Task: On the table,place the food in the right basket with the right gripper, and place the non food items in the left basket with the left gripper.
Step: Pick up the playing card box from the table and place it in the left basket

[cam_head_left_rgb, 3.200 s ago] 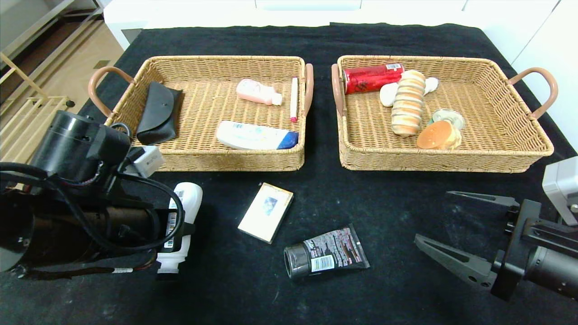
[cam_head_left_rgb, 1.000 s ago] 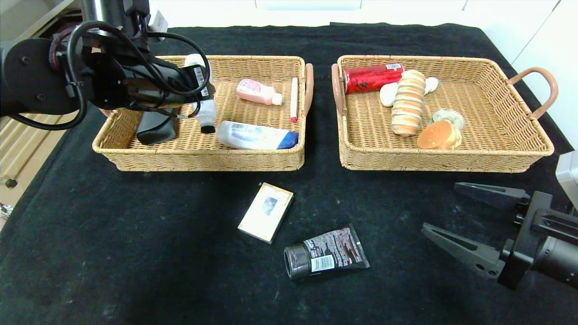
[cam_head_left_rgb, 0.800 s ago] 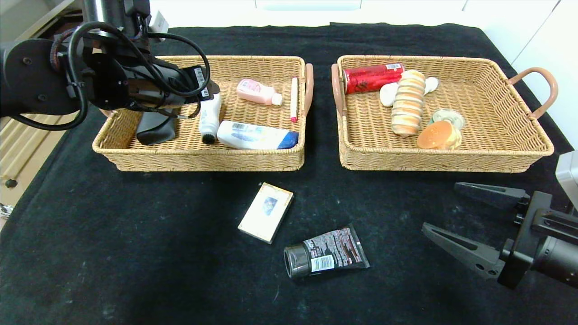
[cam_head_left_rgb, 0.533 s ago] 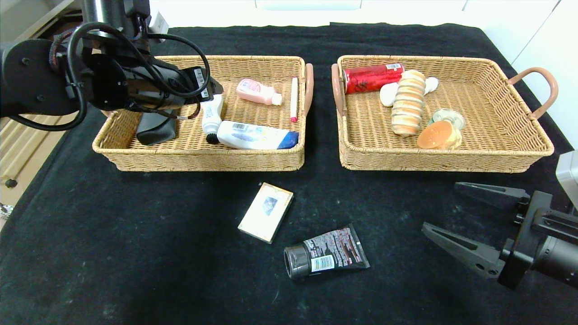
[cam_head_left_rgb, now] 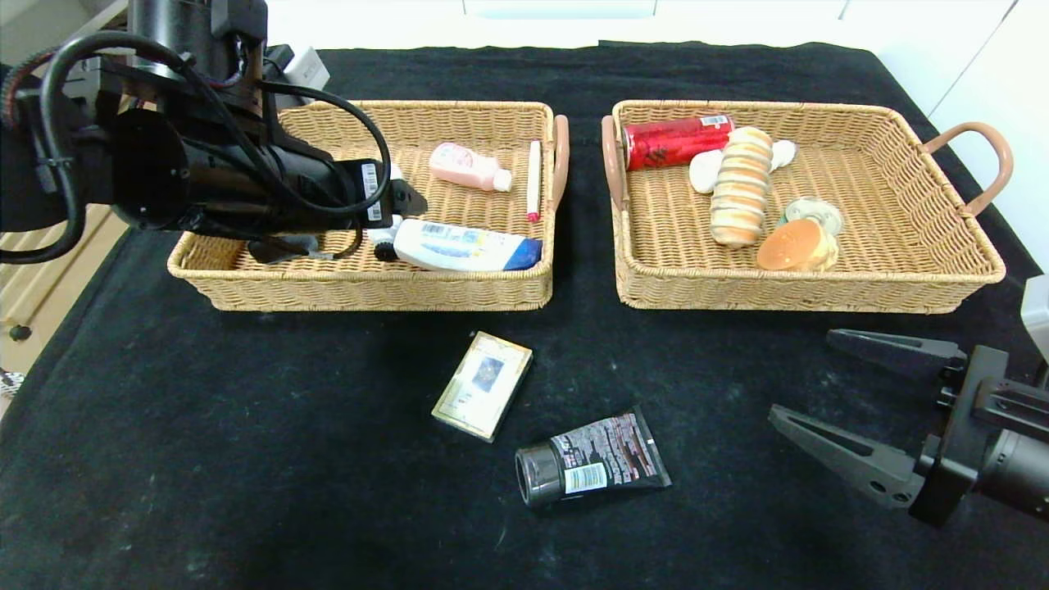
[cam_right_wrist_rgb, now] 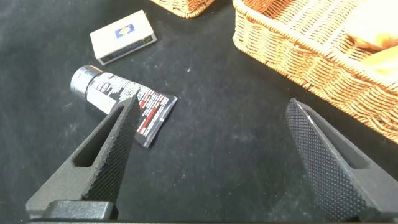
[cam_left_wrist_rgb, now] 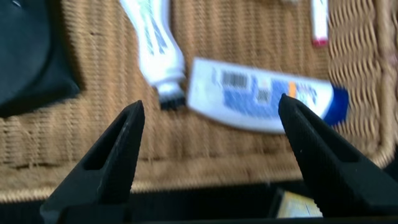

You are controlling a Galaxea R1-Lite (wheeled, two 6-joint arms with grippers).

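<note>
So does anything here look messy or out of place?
Nothing is spilled or broken. Two things lie outside the baskets on the black table: a small box and a black tube on its side. In the right basket, the red can lies tipped over.

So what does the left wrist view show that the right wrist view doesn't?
Only the left wrist view: the open left gripper over the left basket, with the white bottle and the blue-capped tube lying inside.
Only the right wrist view: the open right gripper, the black tube and the right basket.
Both: the small box on the table.
</note>
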